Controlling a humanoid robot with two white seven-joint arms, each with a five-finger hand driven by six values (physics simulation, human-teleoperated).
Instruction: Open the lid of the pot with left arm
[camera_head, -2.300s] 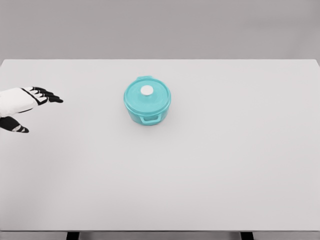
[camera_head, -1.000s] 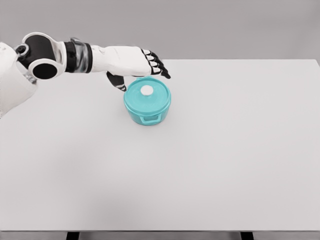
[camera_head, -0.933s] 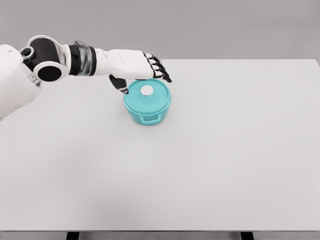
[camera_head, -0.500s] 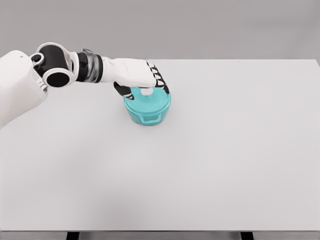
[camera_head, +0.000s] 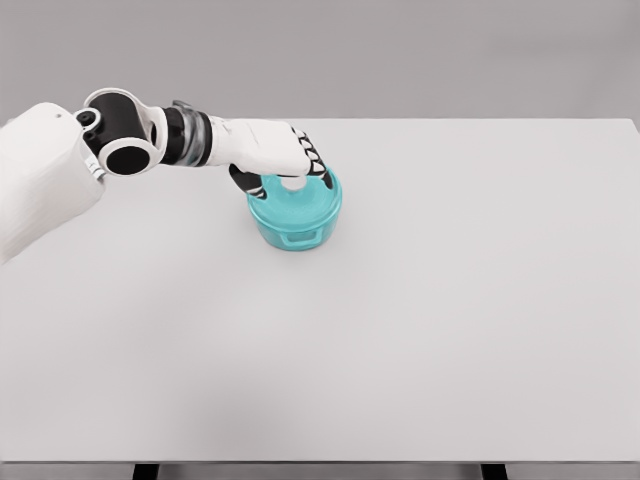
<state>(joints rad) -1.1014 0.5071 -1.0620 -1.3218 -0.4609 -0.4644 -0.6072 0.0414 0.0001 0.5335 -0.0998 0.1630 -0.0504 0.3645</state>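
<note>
My left hand (camera_head: 272, 150) reaches in from nine o'clock and sits on top of the teal pot (camera_head: 295, 214), which stands on the white desk (camera_head: 450, 300) a little left of centre and toward the far edge. The lid (camera_head: 300, 203) lies flat and closed on the pot, and my palm covers its far-left part. My fingers (camera_head: 318, 168) are curled downward around the white knob (camera_head: 294, 183) at the lid's middle; the dark fingertips hang at its three o'clock side and my thumb comes down at its nine o'clock side. The knob shows only partly beneath my hand, so I cannot tell whether the fingertips are actually pressing it or just closing in beside it. One of the pot's side handles (camera_head: 301, 239) points toward six o'clock, facing me. My forearm runs back toward ten o'clock, above the desk.
</note>
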